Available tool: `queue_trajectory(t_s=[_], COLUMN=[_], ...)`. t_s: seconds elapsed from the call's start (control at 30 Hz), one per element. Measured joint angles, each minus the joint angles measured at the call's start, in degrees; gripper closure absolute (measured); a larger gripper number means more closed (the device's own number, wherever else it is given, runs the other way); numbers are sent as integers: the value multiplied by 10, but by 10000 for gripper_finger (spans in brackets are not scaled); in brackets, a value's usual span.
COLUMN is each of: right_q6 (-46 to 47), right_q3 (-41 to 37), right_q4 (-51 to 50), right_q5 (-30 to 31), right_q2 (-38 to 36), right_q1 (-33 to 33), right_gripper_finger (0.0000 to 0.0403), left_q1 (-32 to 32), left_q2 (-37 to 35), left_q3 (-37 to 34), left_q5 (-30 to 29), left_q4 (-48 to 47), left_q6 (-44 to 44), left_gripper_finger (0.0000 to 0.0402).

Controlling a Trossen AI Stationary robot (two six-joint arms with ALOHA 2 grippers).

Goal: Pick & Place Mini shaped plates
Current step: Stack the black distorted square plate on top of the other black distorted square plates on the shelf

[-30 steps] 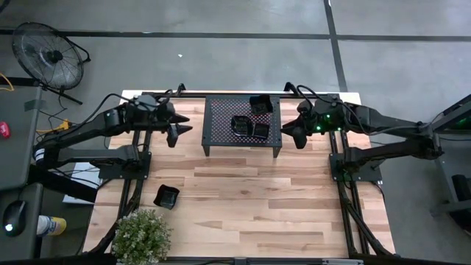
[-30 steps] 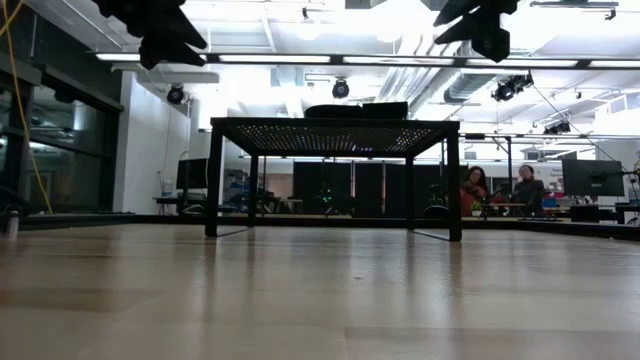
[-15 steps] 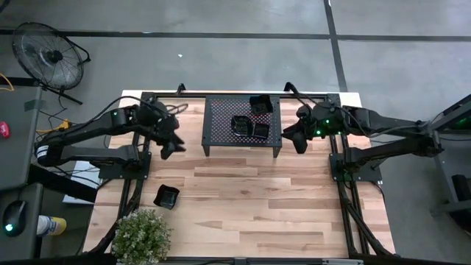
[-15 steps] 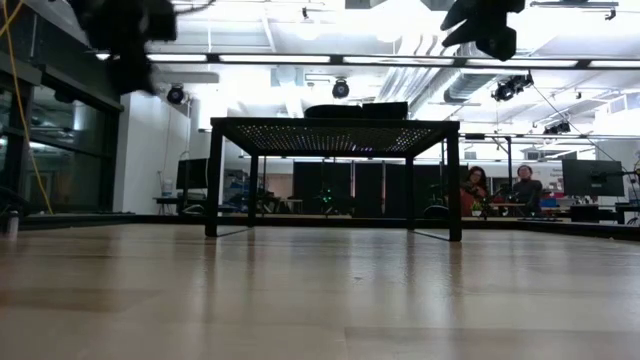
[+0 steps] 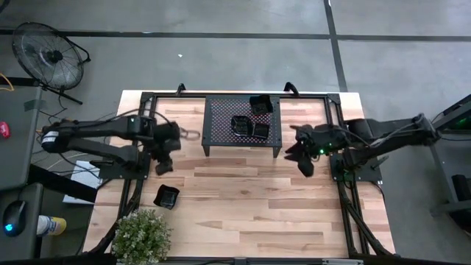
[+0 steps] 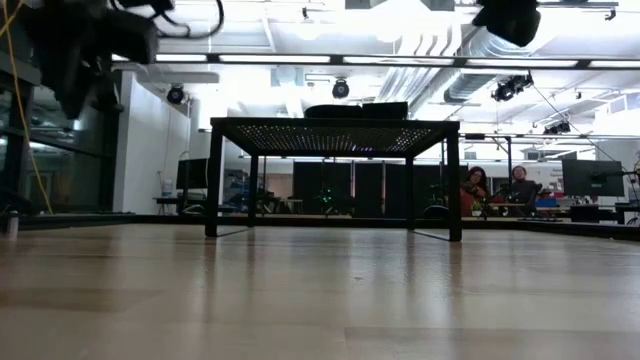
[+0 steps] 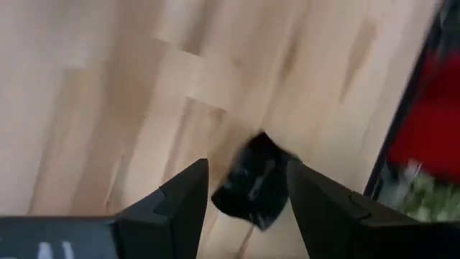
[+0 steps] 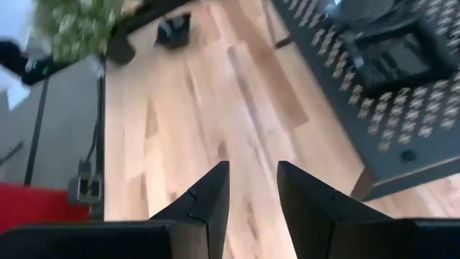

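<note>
A single small black plate (image 5: 166,196) lies flat on the wooden table near its left front, and shows in the left wrist view as the plate (image 7: 251,185). Three more black plates (image 5: 250,124) rest on top of the black perforated rack (image 5: 221,118) at the table's far middle. My left gripper (image 5: 162,166) hangs open above the table, a little farther back than the single plate and pointing steeply down at it. My right gripper (image 5: 305,166) hovers open beside the rack's right front corner, with nothing between its fingers (image 8: 215,188).
A potted plant (image 5: 140,235) stands at the near left corner, close to the single plate. The rack stands on legs, leaving open room under it. Bare wood (image 5: 257,206) fills the table's middle and near part. People sit in the room beyond.
My left gripper has swung from beside the rack's left end toward the near edge, has sunk, and has tipped from nearly level to pointing steeply down over the single plate. My right gripper has moved from the rack's right side toward the near edge. No plate has moved.
</note>
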Motion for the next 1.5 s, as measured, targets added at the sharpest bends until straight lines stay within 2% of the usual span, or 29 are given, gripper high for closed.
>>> queue_trajectory(t_s=[0.13,0.27,0.43,0.5,0.67,0.83,0.97,1.23,1.5], right_q6=[1,2,1,0,2,2,5,12,13], right_q3=[0,0,0,0,0,0,0,0,0], right_q4=[-11,-10,-10,-10,-10,-10,-9,-9,-9], right_q5=[6,31,66,69,80,80,80,82,92], right_q2=[0,0,0,0,0,0,0,0,0], right_q1=[43,80,114,123,139,148,157,167,167], right_gripper_finger=[290,290,290,290,290,290,290,290,290], left_q1=[-90,-157,-205,-214,-218,-250,-283,-350,-391], left_q2=[17,47,104,130,190,223,237,245,257], left_q3=[0,0,0,0,0,0,1,1,1], left_q5=[-32,-68,-95,-95,-94,-99,-123,-137,-156], left_q4=[-1,15,48,60,66,103,141,132,144], left_q6=[16,-22,-101,-147,-343,-526,-593,-745,-815], left_gripper_finger=[215,215,215,215,215,215,215,215,215])
